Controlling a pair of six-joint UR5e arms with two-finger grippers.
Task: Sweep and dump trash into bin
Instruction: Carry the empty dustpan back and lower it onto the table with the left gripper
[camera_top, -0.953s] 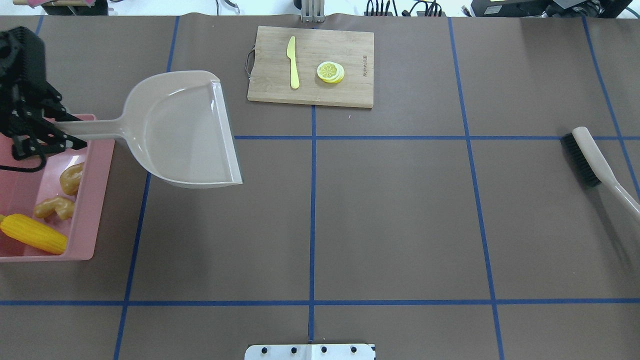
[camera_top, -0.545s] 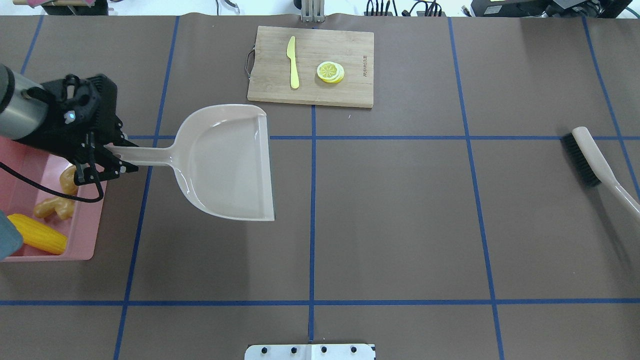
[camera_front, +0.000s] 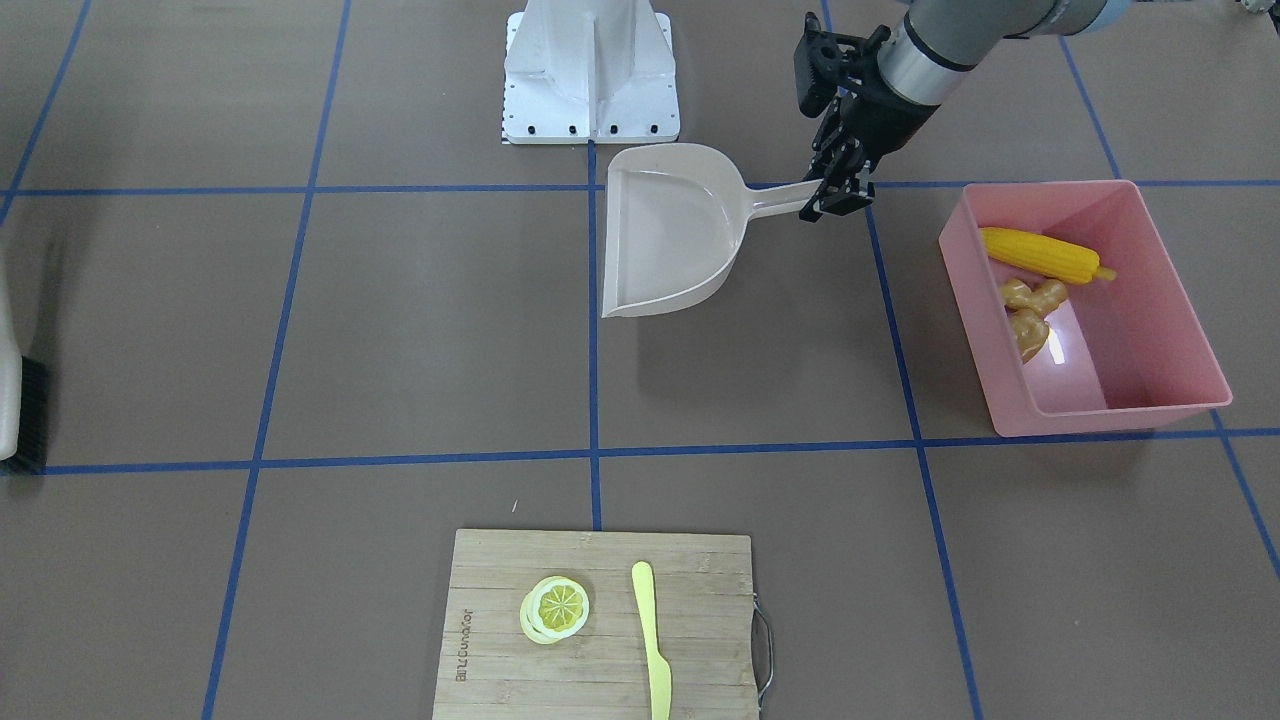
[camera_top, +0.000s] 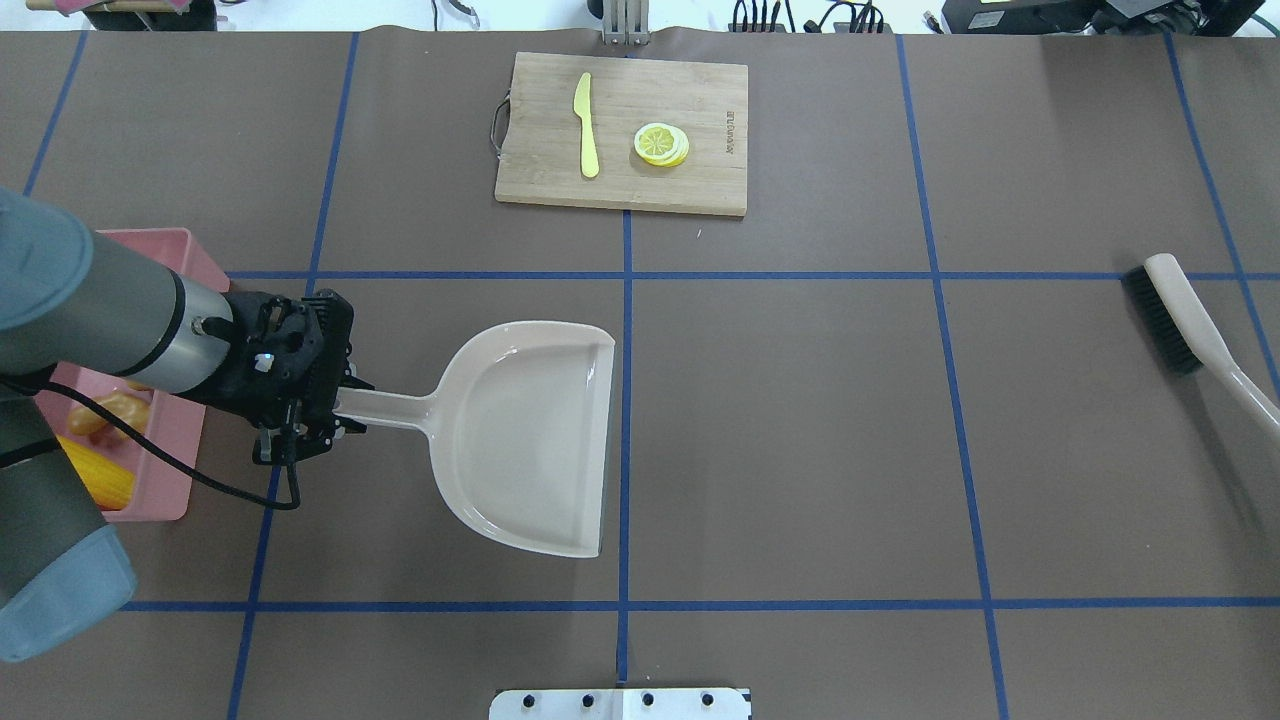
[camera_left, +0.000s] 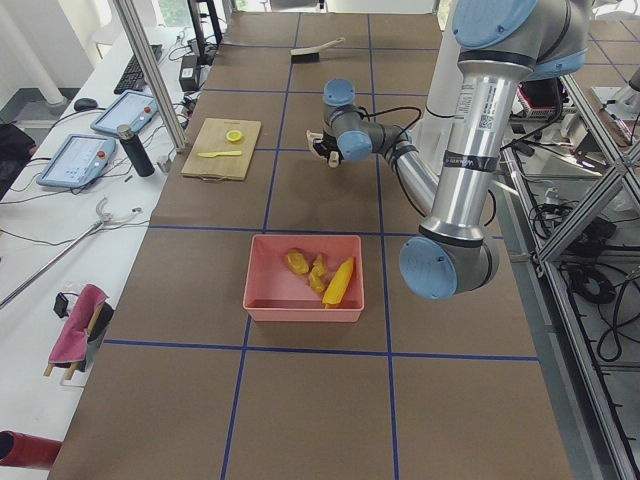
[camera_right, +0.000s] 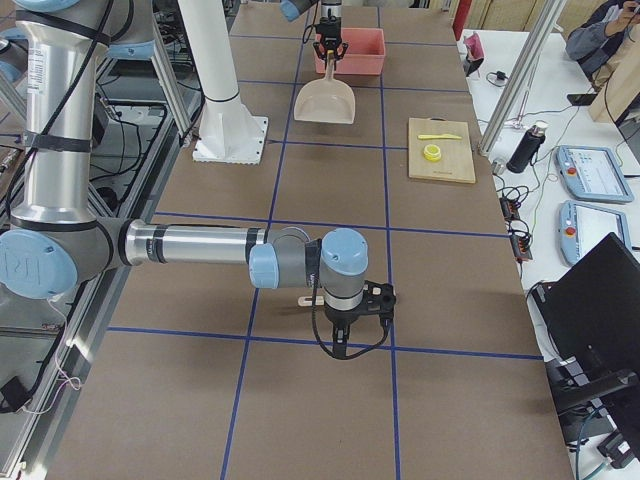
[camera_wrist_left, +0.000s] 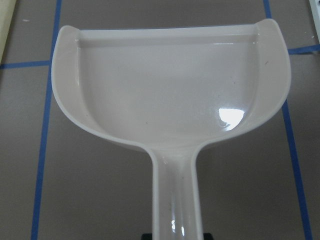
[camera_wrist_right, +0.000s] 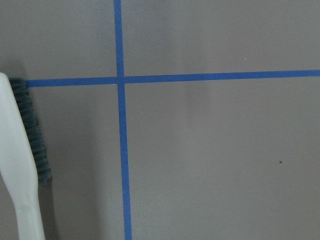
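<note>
Left gripper clamps the dustpan handle. The bin with the trash sits near, behind its wrist. Right gripper: open and empty.

trash in bin | dustpan near bin | knife, lemon on board

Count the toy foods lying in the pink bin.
3. The corn lies across one end of the bin, the ginger is beside it, and the potato is just beyond, along the same wall. None seems hidden.
</note>
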